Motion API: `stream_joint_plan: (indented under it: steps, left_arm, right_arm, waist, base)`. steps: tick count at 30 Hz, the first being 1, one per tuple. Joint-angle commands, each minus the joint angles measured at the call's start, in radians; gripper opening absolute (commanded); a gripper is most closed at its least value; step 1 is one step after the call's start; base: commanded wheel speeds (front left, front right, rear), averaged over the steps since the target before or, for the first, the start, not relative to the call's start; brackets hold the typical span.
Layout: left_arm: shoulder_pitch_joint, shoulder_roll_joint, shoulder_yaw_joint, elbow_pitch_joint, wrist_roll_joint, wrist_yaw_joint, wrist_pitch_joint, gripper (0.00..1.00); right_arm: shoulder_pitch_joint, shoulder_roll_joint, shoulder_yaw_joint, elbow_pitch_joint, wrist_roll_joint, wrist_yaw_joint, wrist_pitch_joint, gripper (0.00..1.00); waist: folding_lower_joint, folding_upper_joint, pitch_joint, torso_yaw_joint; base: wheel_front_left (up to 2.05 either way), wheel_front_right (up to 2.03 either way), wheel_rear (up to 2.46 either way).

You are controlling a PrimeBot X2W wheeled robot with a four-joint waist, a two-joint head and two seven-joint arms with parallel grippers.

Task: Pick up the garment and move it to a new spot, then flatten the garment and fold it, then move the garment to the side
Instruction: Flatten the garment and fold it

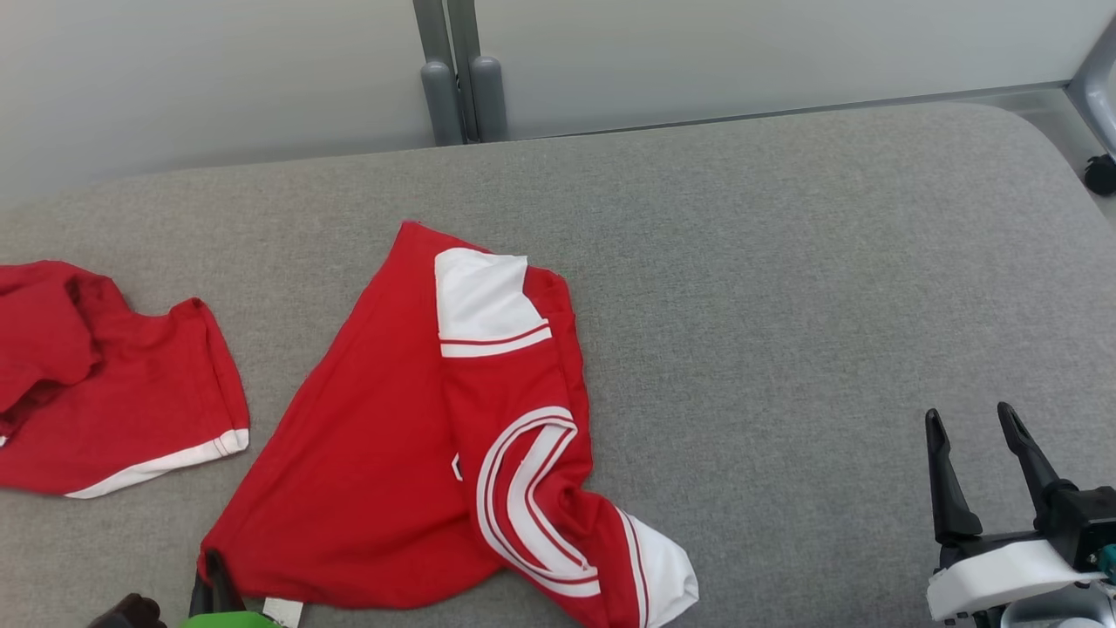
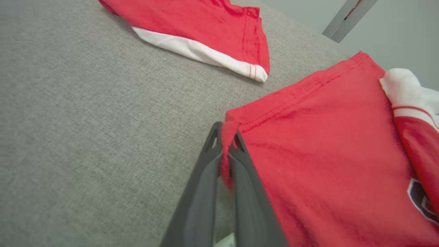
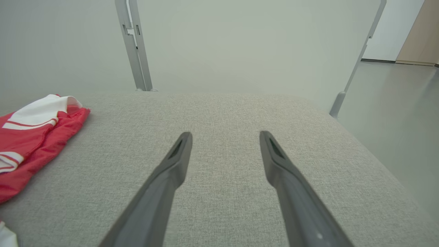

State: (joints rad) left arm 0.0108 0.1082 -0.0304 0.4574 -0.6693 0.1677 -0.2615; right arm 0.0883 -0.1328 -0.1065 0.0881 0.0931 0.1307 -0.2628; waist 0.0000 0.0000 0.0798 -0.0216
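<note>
**Garments and fixtures.** Two garments are shown on one grey fabric-covered surface [image 1: 785, 305]. The first, a crumpled red jersey with white sleeve panels and a striped white neckband [image 1: 384, 453], is laid at the centre-left of the head view. Its hem is turned towards the left and one white sleeve is folded over at the far end. The second red garment [image 1: 113, 392], edged with a white band, is bunched at the far left. It is set apart from the jersey, with bare grey fabric between them. Two grey metal uprights [image 1: 458, 78] are seen side by side behind the far edge of the surface, against a pale wall. Two grippers are counted, each with two long dark fingers.

**Left arm.** The left gripper [image 2: 226, 137] is held low at the near left corner of the jersey, with its fingers angled down towards the surface. In the left wrist view its jaws are drawn together on the stitched hem corner, and a fold of red cloth is pinched between the two tips. The rest of the jersey is seen lying on the surface.

**Right arm.** The right gripper [image 1: 970, 417] is held at the lower right of the head view, well apart from both garments, with its fingers pointed towards the far edge. Its jaws are spread wide and empty, and bare grey fabric is seen beneath them.
</note>
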Motion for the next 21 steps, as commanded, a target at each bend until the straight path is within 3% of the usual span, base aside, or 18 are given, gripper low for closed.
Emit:
stream_joint_plan:
  steps: [1, 8, 14, 21]
  left_arm:
    - [0.006, -0.001, 0.008, 0.006, 0.020, 0.003, -0.004, 1.00]
    - [0.055, -0.015, 0.028, -0.141, 0.173, 0.060, -0.004, 1.00]
    - [0.089, -0.043, -0.140, -0.378, 0.158, 0.004, 0.116, 1.00]
    - [0.083, -0.045, -0.290, -0.394, 0.145, -0.014, 0.284, 1.00]
  right_arm:
    - [-0.008, -0.006, 0.001, -0.001, -0.003, 0.000, -0.003, 1.00]
    - [-0.009, -0.008, 0.002, -0.002, 0.000, 0.000, -0.003, 1.00]
    - [-0.011, -0.001, 0.004, 0.001, -0.001, 0.000, -0.003, 1.00]
    - [-0.029, 0.011, 0.018, 0.007, -0.004, 0.000, -0.003, 1.00]
  waist:
    - [0.0000, 0.0000, 0.006, 0.004]
    - [0.0000, 0.0000, 0.019, -0.016]
    - [0.0000, 0.0000, 0.015, -0.051]
    - [0.0000, 0.0000, -0.004, -0.128]
  base:
    - [0.00, 0.00, 0.00]
    - [0.00, 0.00, 0.00]
    - [0.00, 0.00, 0.00]
    - [0.00, 0.00, 0.00]
